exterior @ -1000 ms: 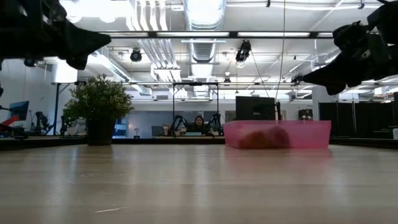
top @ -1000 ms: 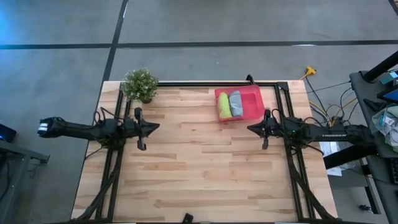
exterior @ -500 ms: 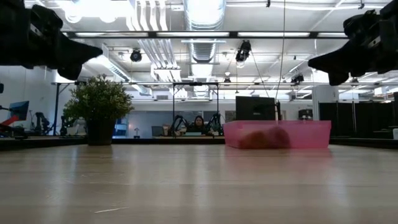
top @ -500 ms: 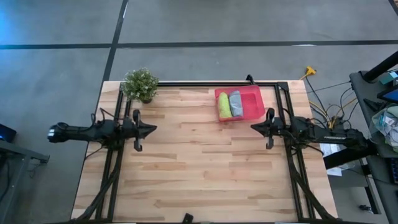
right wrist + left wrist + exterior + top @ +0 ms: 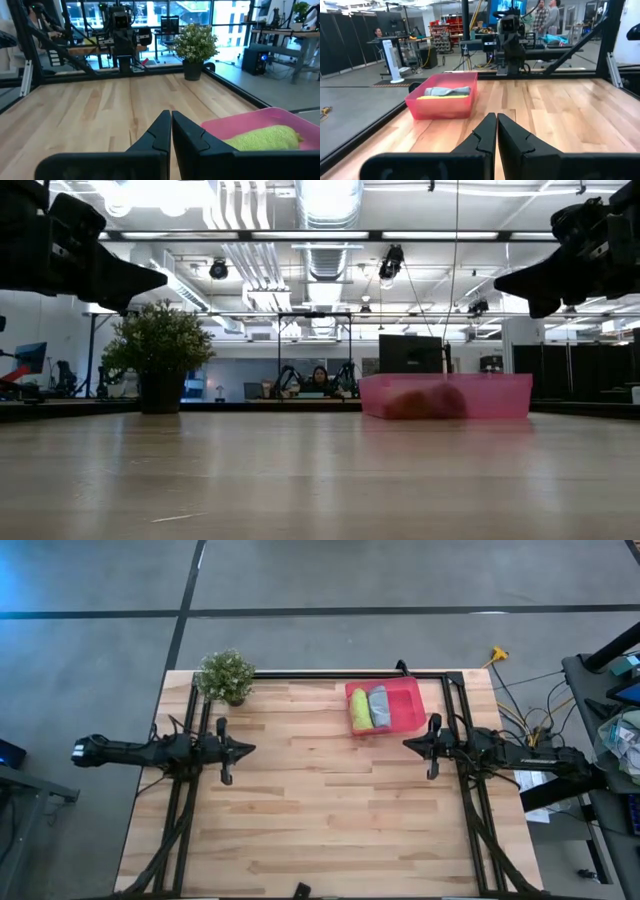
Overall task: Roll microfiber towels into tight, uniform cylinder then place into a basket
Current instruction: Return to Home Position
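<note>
The pink basket stands on the table at the far right. In it lie a rolled lime green towel and a rolled grey towel, side by side. The left wrist view shows the basket with the grey roll inside; the right wrist view shows the green roll. My left gripper is shut and empty above the table's left side. My right gripper is shut and empty at the right side, just near of the basket.
A small potted plant stands at the table's far left corner. A black frame runs along the far edge and both sides. Bare wood lies between the two arms. People show in the room beyond.
My left arm has come down a little. My right arm has drawn back a little toward the table's right edge. Both grippers stay shut. The towels and basket have not moved.
</note>
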Available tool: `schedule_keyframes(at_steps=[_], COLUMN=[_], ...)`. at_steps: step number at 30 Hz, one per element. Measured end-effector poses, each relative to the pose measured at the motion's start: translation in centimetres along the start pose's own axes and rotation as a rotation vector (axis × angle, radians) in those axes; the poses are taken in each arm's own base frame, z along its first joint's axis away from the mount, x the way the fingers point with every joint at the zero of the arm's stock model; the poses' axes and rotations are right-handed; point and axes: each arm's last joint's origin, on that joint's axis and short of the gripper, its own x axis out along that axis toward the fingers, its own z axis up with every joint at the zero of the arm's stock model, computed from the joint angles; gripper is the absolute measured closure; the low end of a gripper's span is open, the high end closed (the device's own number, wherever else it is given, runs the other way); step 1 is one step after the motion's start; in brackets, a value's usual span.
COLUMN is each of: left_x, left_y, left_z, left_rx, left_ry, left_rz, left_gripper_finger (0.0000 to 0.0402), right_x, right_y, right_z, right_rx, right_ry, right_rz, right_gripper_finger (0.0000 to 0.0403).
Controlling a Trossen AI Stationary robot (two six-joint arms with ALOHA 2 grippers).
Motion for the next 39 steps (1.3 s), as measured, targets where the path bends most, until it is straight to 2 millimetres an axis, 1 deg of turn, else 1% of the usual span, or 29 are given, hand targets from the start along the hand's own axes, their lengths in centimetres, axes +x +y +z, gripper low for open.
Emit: schedule_keyframes(at_steps=[21,39], left_x=[0.47,0.57], left_y=[-0.16,-0.19], left_z=[-0.72,-0.88], left_rx=[0.021,0.025], left_ry=[0.079,0.097], left_rz=[-0.003,-0.003], left_gripper_finger=[0.0402,0.0402], right_x=[0.0,0.0], right_y=[0.0,0.0], right_z=[-0.01,0.0], right_rx=[0.0,0.0], right_ry=[0.001,0.0], right_rz=[0.0,0.0], right_gripper_finger=[0.0394,0.0394])
